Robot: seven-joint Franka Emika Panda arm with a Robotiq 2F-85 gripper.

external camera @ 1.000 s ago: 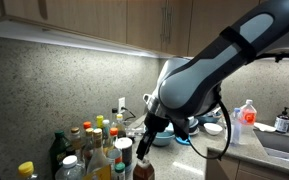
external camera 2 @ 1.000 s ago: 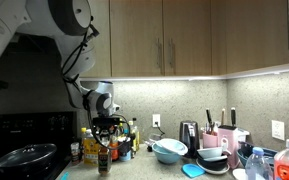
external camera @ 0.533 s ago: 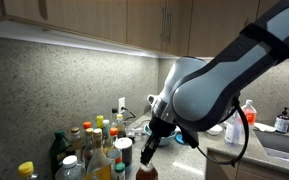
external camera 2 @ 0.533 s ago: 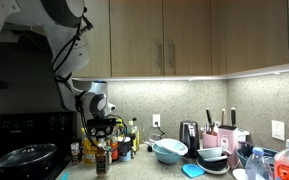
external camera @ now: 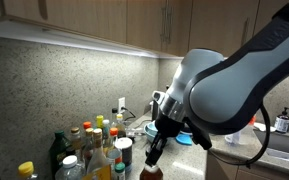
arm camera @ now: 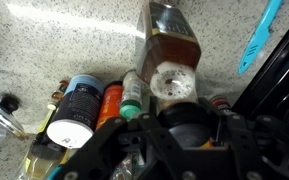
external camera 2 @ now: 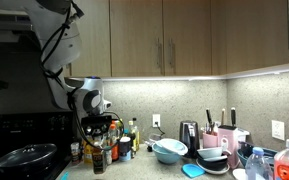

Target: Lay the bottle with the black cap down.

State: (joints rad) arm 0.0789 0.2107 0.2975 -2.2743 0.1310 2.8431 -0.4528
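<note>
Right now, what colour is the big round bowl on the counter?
Light blue; the big round bowl shows best in an exterior view.

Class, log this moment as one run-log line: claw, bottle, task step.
claw: closed on bottle with the black cap | bottle: upright, beside other bottles | step: not yet laid down

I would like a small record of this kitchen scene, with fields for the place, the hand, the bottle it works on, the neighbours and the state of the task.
place: kitchen counter under wooden cabinets
hand: hand lowered over the bottle's top; it looks closed on it, fingers not clearly seen
target: bottle with the black cap, amber contents, roughly upright
neighbours: cluster of bottles close beside it
further off: blue bowl; pan on the stove
task state: bottle not yet laid down
</note>
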